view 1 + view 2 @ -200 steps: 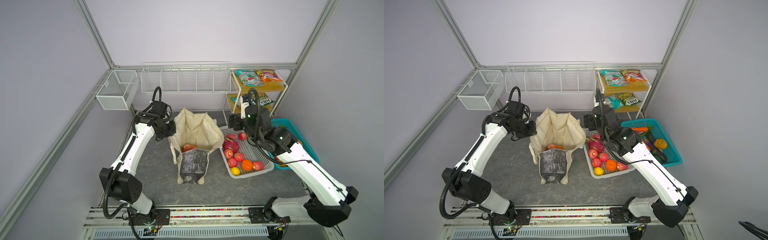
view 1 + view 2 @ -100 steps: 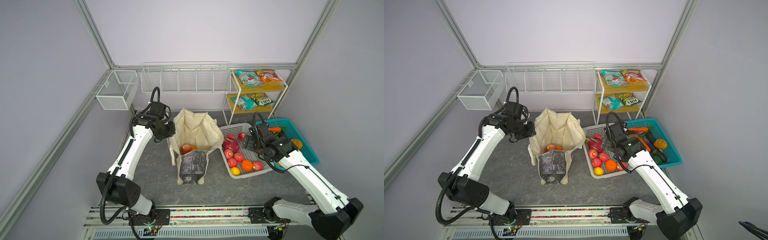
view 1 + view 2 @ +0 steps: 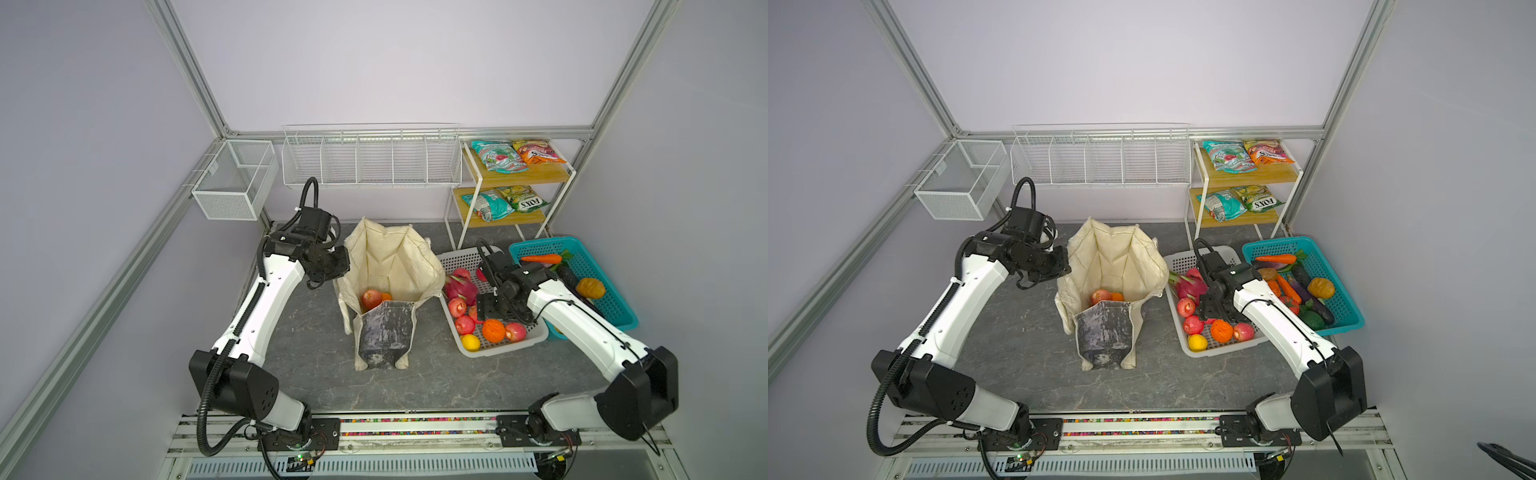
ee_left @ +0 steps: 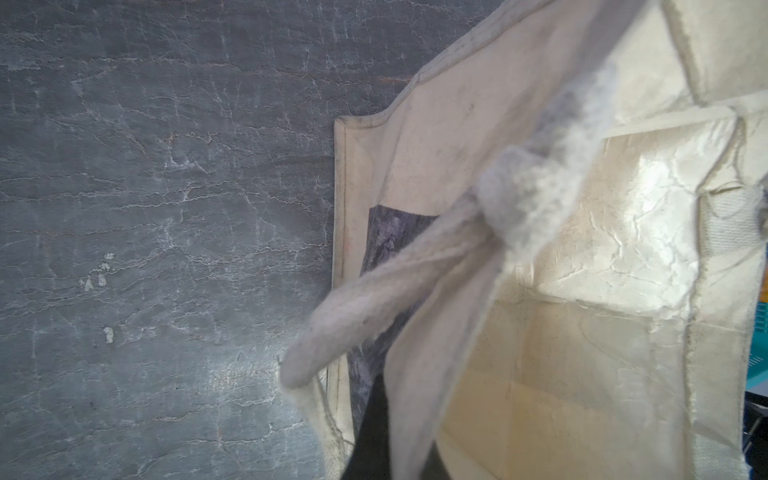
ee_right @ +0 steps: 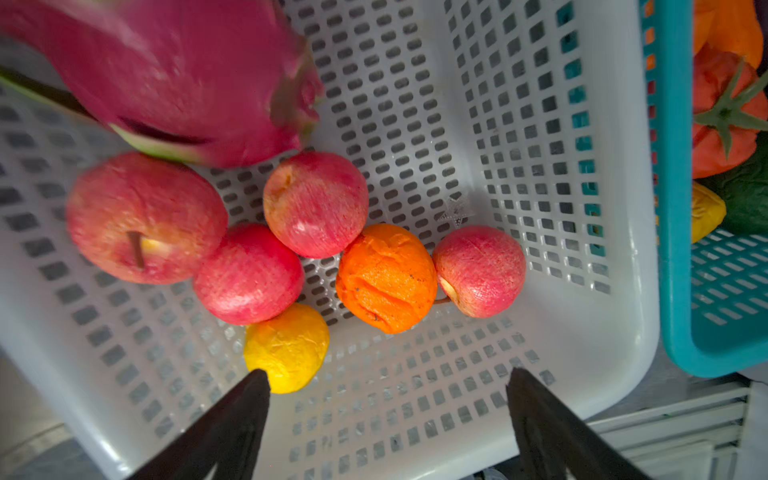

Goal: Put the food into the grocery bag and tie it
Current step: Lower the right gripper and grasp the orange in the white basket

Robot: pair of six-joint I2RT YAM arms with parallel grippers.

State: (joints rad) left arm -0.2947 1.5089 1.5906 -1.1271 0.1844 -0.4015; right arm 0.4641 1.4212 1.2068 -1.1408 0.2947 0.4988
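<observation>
Standing open mid-table, the grocery bag [image 3: 390,266] [image 3: 1117,266] has its dark grey panel facing the near edge, with a red apple [image 3: 370,298] and a small orange [image 3: 385,296] at the bottom inside. The left gripper [image 3: 338,274] [image 3: 1064,272] is at the bag's left rim, jaws pressed together on cream cloth. Its tips are mostly hidden by fabric in the left wrist view, where a knotted strap [image 4: 511,199] crosses in front. The right gripper [image 3: 498,309] [image 3: 1214,307] [image 5: 386,374] hangs low over the white basket [image 3: 523,343] [image 5: 623,249] just right of the bag, fingers [image 5: 249,399] spread wide and holding nothing. Below it lie an orange fruit [image 5: 386,278], a yellow fruit [image 5: 286,347], four pink-red apples [image 5: 316,203] and a dragon fruit [image 5: 187,79]. The yellow fruit is nearest one fingertip; whether they touch is unclear. A teal basket [image 3: 619,307] of vegetables sits against the white one on the right. Snack packets [image 3: 498,156] lie on the shelf [image 3: 540,176] at far right.
</observation>
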